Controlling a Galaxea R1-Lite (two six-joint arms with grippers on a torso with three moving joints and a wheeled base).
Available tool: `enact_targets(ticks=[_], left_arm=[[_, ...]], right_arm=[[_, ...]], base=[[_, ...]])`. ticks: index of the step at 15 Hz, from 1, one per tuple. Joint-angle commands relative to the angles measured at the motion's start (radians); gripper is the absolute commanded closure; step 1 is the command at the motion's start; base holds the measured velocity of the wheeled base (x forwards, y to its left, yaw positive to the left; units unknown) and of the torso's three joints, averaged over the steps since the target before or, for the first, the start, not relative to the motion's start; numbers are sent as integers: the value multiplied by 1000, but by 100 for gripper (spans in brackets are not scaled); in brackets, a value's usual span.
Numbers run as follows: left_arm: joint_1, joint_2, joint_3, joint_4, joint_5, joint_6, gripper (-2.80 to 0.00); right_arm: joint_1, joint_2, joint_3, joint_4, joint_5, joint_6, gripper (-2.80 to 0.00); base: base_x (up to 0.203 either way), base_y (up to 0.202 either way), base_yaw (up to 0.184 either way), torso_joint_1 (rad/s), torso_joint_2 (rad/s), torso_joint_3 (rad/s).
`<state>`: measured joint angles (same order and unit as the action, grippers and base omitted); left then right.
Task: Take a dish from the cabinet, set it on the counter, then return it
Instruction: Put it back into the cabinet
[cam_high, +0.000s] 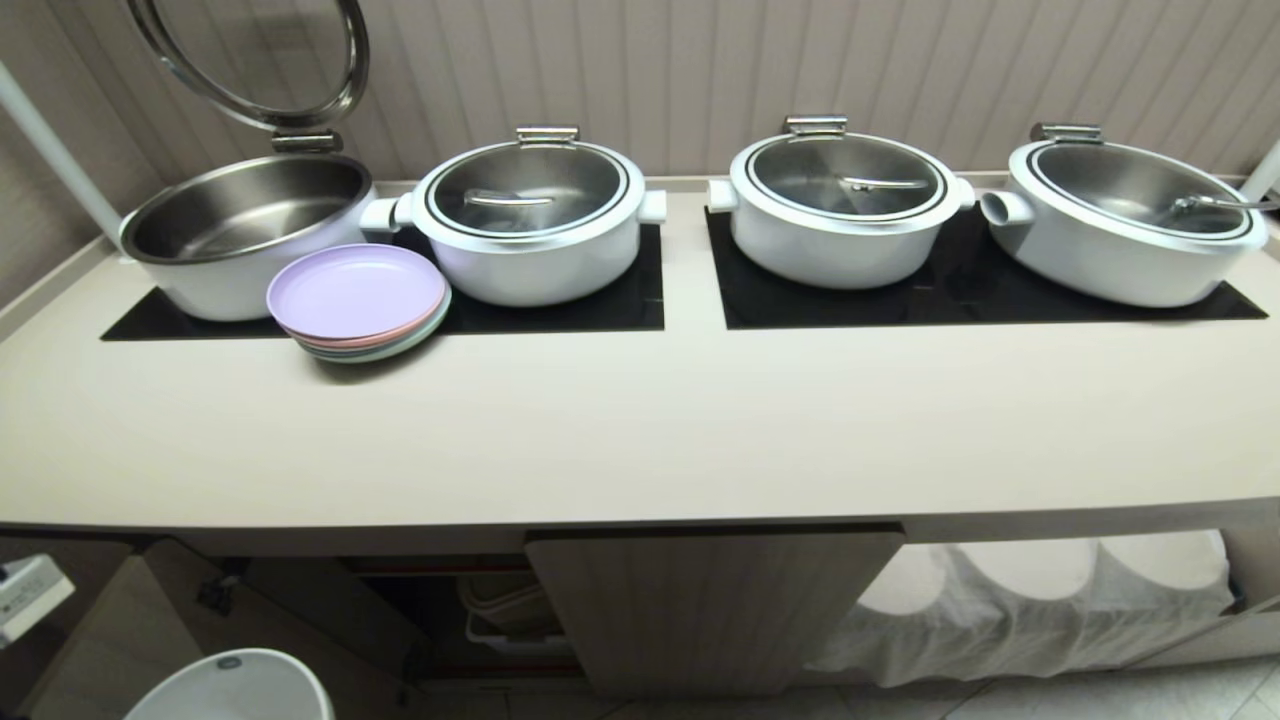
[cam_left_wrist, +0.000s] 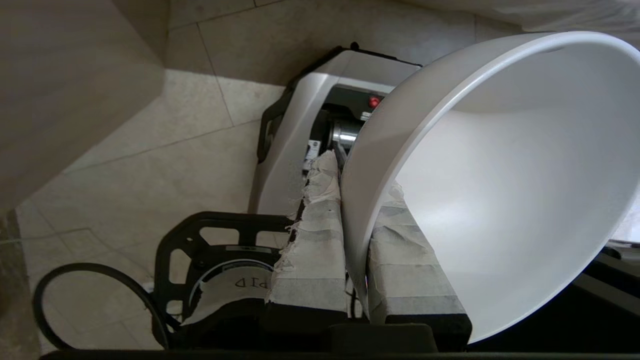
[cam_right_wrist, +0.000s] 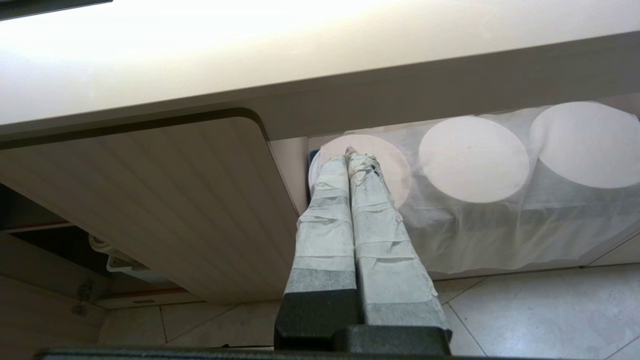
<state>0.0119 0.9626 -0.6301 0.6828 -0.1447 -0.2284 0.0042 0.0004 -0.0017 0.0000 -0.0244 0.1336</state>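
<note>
Pinched by its rim between left gripper (cam_left_wrist: 356, 240) jaws: white bowl (cam_left_wrist: 500, 190), tilted above floor, below surface (cam_high: 640, 440) level beside open cabinet (cam_high: 420, 600). Pressed together, holding nothing: right gripper (cam_right_wrist: 352, 157) jaws, before cloth-covered round white shapes.

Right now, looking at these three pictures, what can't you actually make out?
- Small round plain white bowl: the head view's bottom edge cuts it off.
- Left end effector, shut on that bowl's rim: absent from the head view; the bowl's wall hides one finger's tip in the left wrist view.
- Low beige fluted cabinet: its dark interior hides the contents in the head view.
- Round white shapes: translucent cloth veils them in the right wrist view.
</note>
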Motion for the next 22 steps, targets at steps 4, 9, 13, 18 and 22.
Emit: enact_targets(ticks=[4,9,13,18,22], left_arm=[[3,-8,32,4,-6,-51,0],[17,-7,38,4,-19,-80,0],[19,-7,35,3,-19,-81,0],[19,-7,35,4,-19,-85,0],[20,-7,35,4,-16,-85,0]], right_arm=[[0,0,0,0,0,1,0],[0,0,0,0,0,0,0],[0,0,0,0,0,0,0],[0,0,0,0,0,0,0],[0,0,0,0,0,1,0]], base=[[0,0,0,0,0,0],[0,0,0,0,0,0],[0,0,0,0,0,0],[0,0,0,0,0,0],[0,0,0,0,0,0]])
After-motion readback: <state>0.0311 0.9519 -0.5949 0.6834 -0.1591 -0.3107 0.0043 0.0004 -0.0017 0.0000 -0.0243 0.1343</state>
